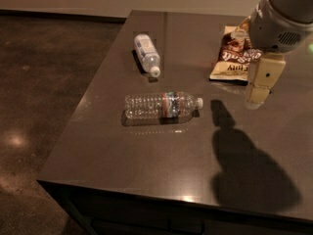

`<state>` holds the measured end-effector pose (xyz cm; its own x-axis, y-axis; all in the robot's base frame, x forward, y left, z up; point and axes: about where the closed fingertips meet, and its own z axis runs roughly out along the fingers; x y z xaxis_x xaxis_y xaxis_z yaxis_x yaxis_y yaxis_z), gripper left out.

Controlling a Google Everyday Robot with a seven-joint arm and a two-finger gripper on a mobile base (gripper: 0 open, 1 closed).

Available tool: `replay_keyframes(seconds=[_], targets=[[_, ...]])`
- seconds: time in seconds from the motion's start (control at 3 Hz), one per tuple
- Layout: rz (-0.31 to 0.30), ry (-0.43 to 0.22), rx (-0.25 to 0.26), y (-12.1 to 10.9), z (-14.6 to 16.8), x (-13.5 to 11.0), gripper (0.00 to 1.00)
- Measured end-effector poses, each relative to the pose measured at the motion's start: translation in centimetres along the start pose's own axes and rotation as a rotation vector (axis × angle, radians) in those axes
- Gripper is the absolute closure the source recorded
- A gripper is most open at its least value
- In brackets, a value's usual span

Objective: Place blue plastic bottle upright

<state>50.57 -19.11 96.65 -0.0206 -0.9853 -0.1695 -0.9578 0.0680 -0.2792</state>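
Arm (283, 18): comes in from the top right corner. The rounded grey-white plastic housing with a vent grille sits high over the right side of the table, and my gripper (255, 100) hangs straight down from it as a cream, blocky piece, tip downward, above the table and touching nothing. I cannot tell whether it is spread or pressed together. It holds nothing that I can see. Leftmost thing: the short, stubby, pale bluish translucent plastic bottle (145, 53), lying on its side on the far left part of the dark grey, smooth, faintly glossy table top (146, 155), well apart from my gripper. Its long axis runs roughly far-to-near. The base points to the far edge, the white cap (155, 72) to the near side and slightly right, and the white label faces up. Nearer, toward the middle: a longer clear ribbed plastic bottle (159, 105) with a red-and-blue label band, also on its side, axis left-to-right, white cap pointing right. Right of both, at the far side: a crinkled brown-and-cream snack bag (230, 62), lying flat, partly hidden behind my arm. A dark shadow (244, 165) of the arm falls on the table below my gripper. Brown mottled floor (44, 82) to the left of the table.
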Motion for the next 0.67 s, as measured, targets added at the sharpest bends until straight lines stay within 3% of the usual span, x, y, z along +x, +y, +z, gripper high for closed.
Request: replay_keyframes(seconds=[0.33,0.67], targets=[[-0.143,0.002,0.008,-3.3,1.8,-1.1,0.00],[-0.346,0.013,0.012,-7.0,3.8,-2.2,0.00]])
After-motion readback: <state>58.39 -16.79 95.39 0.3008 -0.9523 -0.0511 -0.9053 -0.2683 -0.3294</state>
